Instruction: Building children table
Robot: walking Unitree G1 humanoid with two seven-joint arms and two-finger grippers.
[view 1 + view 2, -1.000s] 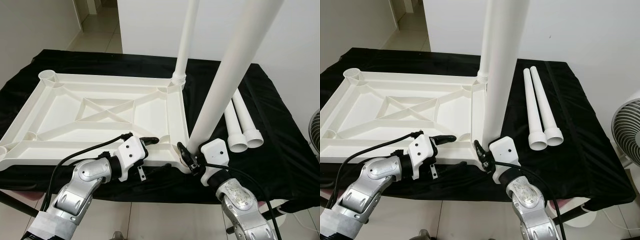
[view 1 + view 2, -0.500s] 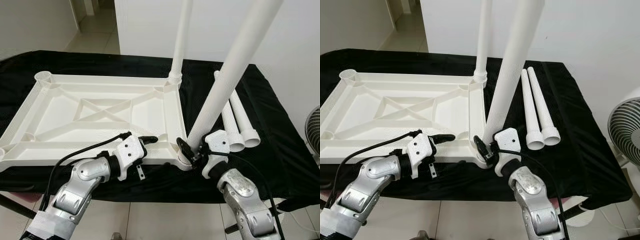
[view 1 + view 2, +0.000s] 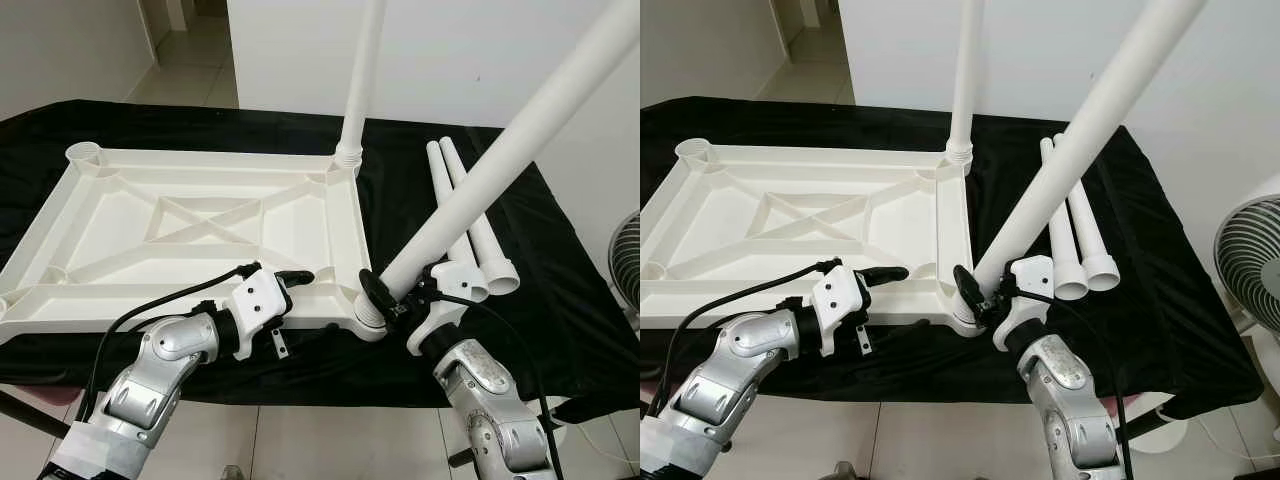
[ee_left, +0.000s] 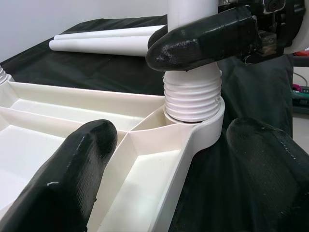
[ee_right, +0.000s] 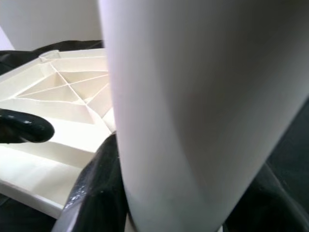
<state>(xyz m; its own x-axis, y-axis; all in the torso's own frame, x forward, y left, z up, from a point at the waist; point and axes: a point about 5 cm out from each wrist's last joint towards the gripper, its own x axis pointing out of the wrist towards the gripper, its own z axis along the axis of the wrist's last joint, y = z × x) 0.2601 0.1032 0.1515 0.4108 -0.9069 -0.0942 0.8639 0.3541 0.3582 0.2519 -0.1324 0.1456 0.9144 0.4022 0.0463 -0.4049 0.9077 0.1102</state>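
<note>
Home interior, plain room. White painted walls (image 3: 480, 60), pale tiled floor (image 3: 190, 70) running into a hallway or doorway at the back. Work table draped in a black cloth (image 3: 1160, 300). 1 white floor fan (image 3: 1250, 265) at the right edge, household type.

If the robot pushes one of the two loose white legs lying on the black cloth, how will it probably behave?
The loose legs are round tubes, so one would probably roll sideways, though the black cloth may slow it. Each has a wider smooth end, so it would likely curve rather than roll straight. They look like rigid plastic, probably light.
</note>
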